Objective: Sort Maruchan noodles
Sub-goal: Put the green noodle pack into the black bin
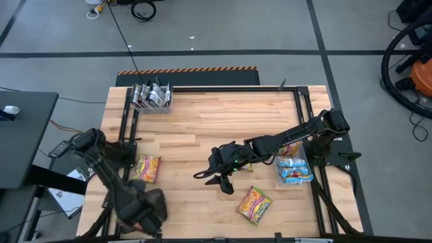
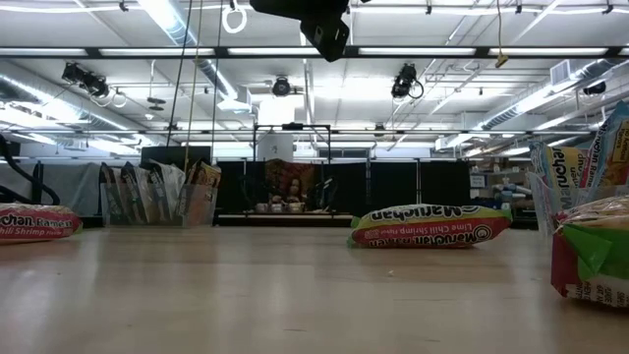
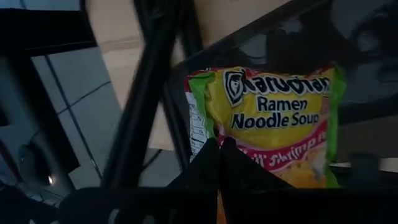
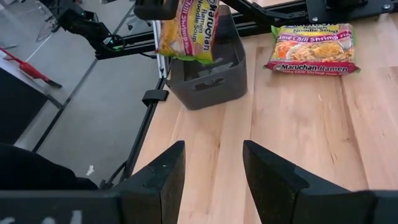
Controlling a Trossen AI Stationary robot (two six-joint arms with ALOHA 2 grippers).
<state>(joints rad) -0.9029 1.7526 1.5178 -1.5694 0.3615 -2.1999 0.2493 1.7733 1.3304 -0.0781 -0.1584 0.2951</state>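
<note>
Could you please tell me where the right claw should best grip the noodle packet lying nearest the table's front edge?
That packet lies flat and skewed. I'd come from straight above and pinch across its shorter width at mid-length, turning the open right claw to match its skew.

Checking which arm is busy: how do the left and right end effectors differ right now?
The left end effector is shut on a yellow Maruchan packet; the right end effector is open and empty. The left one is near the table's left front corner, by the grey bin; the right one hangs over the table's middle. Both are dark and two-fingered.
</note>
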